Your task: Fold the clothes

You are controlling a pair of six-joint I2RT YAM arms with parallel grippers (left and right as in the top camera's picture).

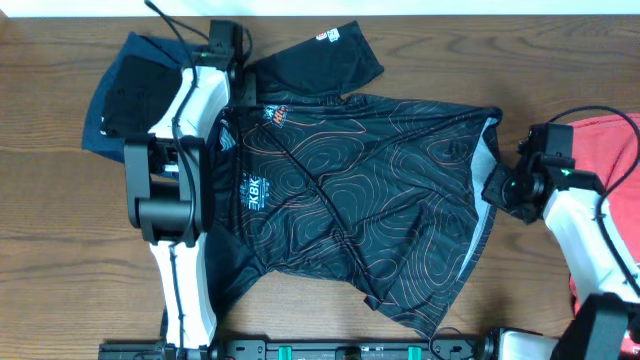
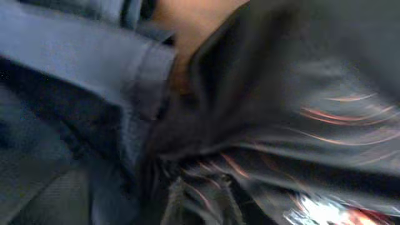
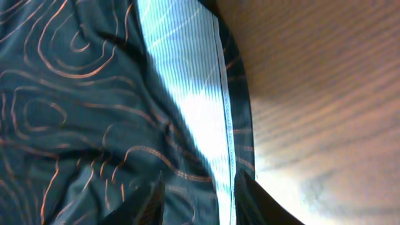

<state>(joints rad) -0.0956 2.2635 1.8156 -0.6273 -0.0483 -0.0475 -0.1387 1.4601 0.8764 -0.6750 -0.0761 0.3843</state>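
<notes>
Overhead view: shows the black contour-line jersey (image 1: 370, 190) spread across the middle of the wooden table (image 1: 60, 250), collar end toward the left arm, hem toward the right, with a sleeve (image 1: 325, 60) out at the far edge; puts it just beside a dark navy garment (image 1: 115, 90) and near a red garment (image 1: 610, 140) at the right. Places the left gripper (image 1: 243, 90) at the collar end; its jaws are slightly parted, but cannot tell from the blurred wrist view whether pinching cloth between them. Finds the right gripper (image 3: 203, 203) with jaws spread over the pale grey side panel (image 3: 187, 94) at the hem, clamping nothing. Looks like the start of a fold; calls for flattening wrinkles first, then pinching matching corners at both ends, catching both layers, lifting level and together, laying edge onto edge; take care not to snag the navy garment.
</notes>
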